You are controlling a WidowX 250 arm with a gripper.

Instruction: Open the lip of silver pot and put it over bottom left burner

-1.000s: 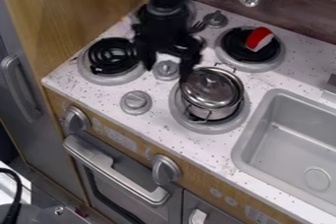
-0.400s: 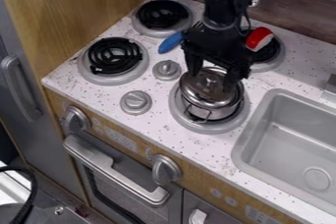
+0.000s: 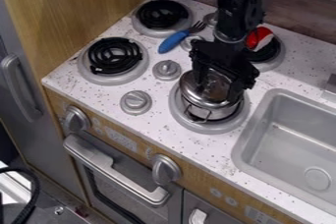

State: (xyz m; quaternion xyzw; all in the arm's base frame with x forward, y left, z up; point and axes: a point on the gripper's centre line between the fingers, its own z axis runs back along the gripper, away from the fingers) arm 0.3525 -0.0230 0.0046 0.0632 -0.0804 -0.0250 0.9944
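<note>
No readable text or numbers anywhere.

Silver pot (image 3: pixel 200 112) — shiny metal; countertop (image 3: pixel 197 144) — smooth, speckled; side panel (image 3: pixel 78 12) — grained wood.

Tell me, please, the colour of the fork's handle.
The handle is blue, seen best in the camera view.

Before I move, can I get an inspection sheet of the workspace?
Surface: speckled white counter; no spills seen
Pot: upright on the bottom right burner
Lid: on the pot
Bottom left burner: black coil in a grey ring
Clutter: blue-handled fork behind the knobs; red-and-white object at the top right burner
Gripper: open over the lid; contact unclear
Cables: black one, lower left, off the counter
Surroundings: sink on the right
</note>
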